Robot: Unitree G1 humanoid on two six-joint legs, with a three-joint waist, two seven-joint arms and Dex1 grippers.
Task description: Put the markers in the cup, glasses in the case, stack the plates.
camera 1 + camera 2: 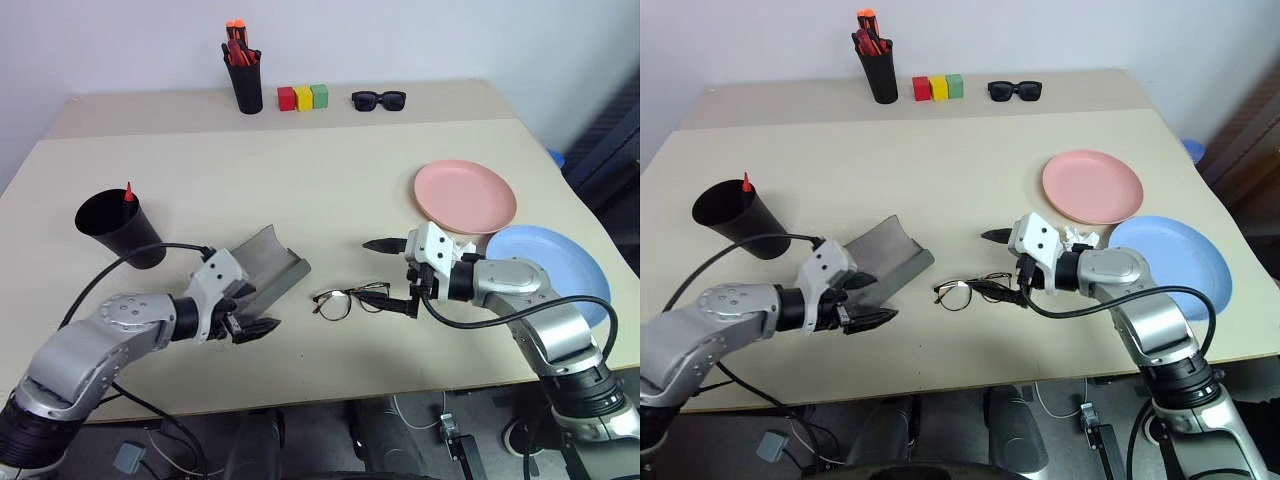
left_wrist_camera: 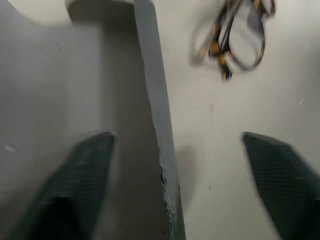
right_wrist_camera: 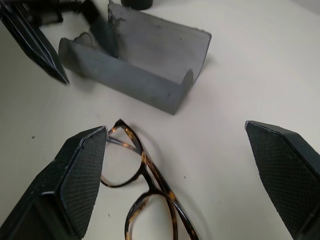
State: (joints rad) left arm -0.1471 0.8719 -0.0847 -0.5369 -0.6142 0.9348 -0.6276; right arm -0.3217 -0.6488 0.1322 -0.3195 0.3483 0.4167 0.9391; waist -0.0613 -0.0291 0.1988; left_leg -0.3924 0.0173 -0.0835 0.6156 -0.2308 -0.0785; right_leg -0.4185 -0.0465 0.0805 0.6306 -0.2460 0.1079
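- The glasses (image 1: pixel 350 299) lie flat on the desk (image 1: pixel 330 180): dark plastic rims with amber flecks, clear rounded lenses, temples folded. They sit just beside the right hand (image 1: pixel 398 275), under its lower finger, and well apart from the left hand (image 1: pixel 250 310).
- The right hand is open, fingers spread wide one above the other, pointing toward the case (image 1: pixel 265 268).
- The grey felt case lies open, its curved shell up; the left hand is open with one finger inside the trough and one outside its near edge.
- Behind the right hand rest the pink plate (image 1: pixel 465 195) and the blue plate (image 1: pixel 550 262), edges close together.
- Beyond the left arm stands the cup (image 1: pixel 118 228), one red-tipped marker (image 1: pixel 128 192) inside.
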